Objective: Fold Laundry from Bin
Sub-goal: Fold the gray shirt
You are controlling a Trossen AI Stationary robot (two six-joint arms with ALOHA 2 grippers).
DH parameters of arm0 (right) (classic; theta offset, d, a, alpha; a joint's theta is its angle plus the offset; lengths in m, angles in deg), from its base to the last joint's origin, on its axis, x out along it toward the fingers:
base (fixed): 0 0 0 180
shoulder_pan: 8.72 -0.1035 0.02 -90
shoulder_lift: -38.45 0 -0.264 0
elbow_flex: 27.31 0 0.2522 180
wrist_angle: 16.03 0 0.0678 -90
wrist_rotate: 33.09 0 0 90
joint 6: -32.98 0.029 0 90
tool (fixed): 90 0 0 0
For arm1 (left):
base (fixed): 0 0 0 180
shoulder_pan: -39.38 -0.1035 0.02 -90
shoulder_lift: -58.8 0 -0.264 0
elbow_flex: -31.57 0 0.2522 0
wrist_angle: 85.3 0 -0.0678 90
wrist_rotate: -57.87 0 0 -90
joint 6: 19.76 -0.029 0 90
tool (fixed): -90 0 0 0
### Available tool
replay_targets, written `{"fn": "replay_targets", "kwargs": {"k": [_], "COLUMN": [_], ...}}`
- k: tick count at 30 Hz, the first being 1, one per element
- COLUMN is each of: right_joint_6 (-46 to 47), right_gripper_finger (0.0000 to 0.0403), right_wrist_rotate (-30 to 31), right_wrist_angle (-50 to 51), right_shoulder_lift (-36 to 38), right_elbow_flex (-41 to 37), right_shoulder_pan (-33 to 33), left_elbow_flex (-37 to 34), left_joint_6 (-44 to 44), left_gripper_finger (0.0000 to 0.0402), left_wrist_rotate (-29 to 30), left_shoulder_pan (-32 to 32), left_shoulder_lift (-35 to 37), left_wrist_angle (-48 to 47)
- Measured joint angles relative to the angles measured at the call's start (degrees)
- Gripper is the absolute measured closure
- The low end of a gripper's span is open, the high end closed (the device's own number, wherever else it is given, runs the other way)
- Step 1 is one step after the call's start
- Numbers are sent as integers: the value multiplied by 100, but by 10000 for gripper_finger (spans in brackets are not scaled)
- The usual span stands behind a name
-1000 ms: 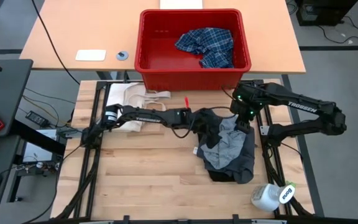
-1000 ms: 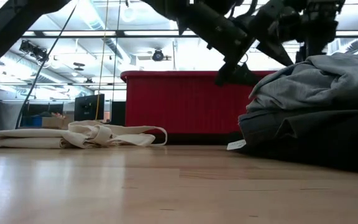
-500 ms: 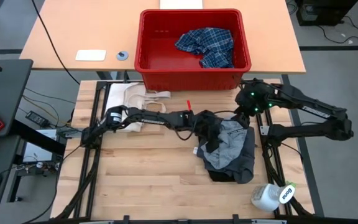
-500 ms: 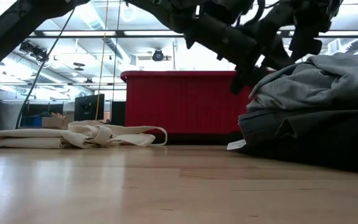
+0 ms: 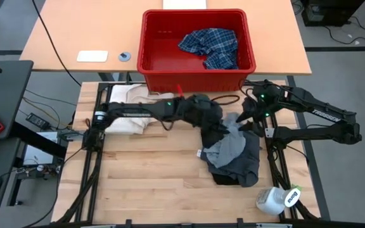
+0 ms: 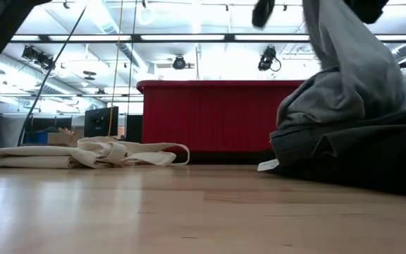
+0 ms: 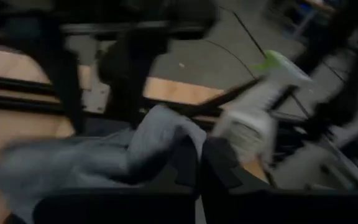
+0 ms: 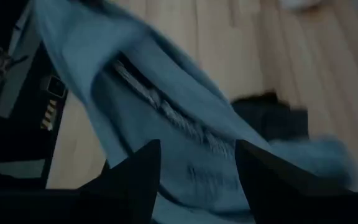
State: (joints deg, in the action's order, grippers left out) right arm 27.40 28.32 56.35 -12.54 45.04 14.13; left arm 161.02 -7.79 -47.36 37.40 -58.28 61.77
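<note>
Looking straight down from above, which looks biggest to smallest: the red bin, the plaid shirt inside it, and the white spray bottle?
1. The red bin
2. The plaid shirt
3. The white spray bottle

1 bin, 1 plaid shirt, 2 garments piled on the table, 1 cream cloth, 1 bottle, 2 arms.

Lighting the table evenly from above, casting only soft, short shadows beside the bin. Glowing brightly in ceiling strips across the low view, washing out the room behind and leaving the near wood slightly soft. Smearing heavily in the left wrist view, blurring the bottle and cloth. Dimming and blurring the right wrist view, tinting it bluish.
</note>
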Motion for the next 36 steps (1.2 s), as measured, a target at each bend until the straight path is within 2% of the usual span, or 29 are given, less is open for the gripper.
{"fn": "replay_targets", "kwargs": {"k": [4,7,9,13,17,23,25,31,33,36], "right_joint_6": [-16,-19,-2,130,64,296,492,773,869,1158], "right_gripper_finger": [186,180,177,176,176,176,176,177,178,178], "right_wrist_rotate": [-40,-393,-568,-419,-94,-636,-652,-287,-125,274], "right_wrist_angle": [-725,-1449,-1993,-2847,-3180,-3167,-3002,-2963,-3105,-3566], "right_shoulder_lift": [-2,0,0,-11,-234,-823,-907,-819,-723,-698], "right_elbow_flex": [0,61,139,175,130,101,101,98,136,225], "right_shoulder_pan": [-35,-47,-85,-231,-334,-401,-472,-842,-1004,-1218], "left_elbow_flex": [928,1737,1947,1843,1879,1852,1852,1855,1857,1880], "left_joint_6": [-39,13,130,720,970,983,975,991,1272,1902], "left_gripper_finger": [397,398,398,398,397,396,396,395,395,395], "left_wrist_rotate": [-359,-532,-557,-859,-1069,-1031,-1016,-1059,-1127,-1250], "left_shoulder_pan": [-12,-3,37,84,132,162,155,159,180,253], "left_shoulder_lift": [173,190,231,689,1045,1268,1410,1812,2000,2208], "left_wrist_angle": [-1268,-2431,-2727,-2724,-2709,-2746,-2599,-1868,-1677,-1916]}}
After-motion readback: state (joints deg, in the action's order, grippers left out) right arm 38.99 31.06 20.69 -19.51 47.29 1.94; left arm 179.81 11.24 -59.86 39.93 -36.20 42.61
